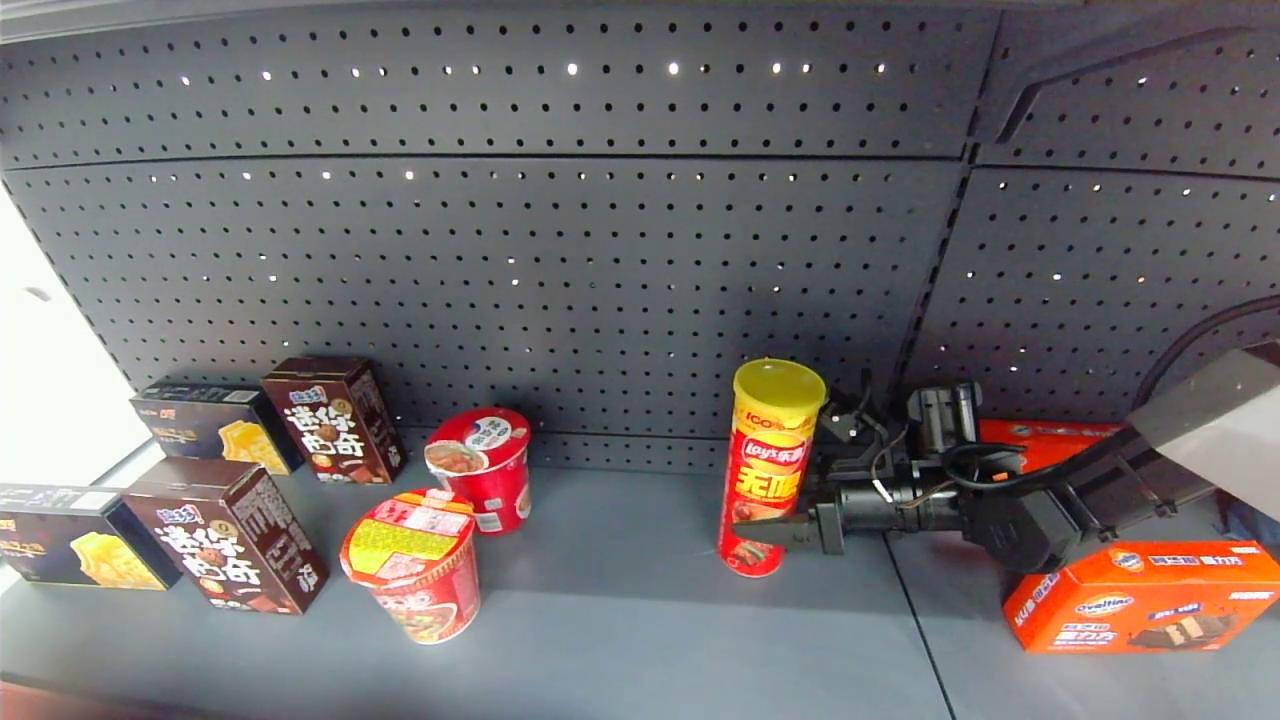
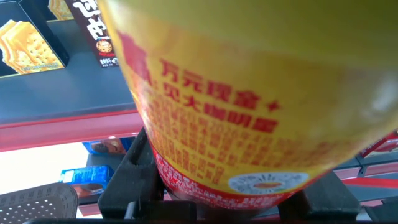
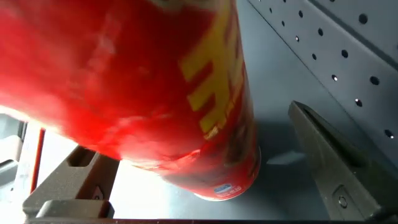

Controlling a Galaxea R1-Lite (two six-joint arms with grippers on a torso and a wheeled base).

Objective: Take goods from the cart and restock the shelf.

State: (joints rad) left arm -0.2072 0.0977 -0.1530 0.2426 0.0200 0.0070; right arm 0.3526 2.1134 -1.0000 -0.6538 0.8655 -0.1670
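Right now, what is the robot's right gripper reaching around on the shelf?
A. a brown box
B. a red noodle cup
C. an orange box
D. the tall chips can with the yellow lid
D: the right gripper has its fingers on either side of the lower part of the tall chips can, which stands upright on the shelf.

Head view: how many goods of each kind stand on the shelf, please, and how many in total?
Dark blue boxes: 2
Brown boxes: 2
Red noodle cups: 2
Chip can: 1
Orange boxes: 2
Total: 9
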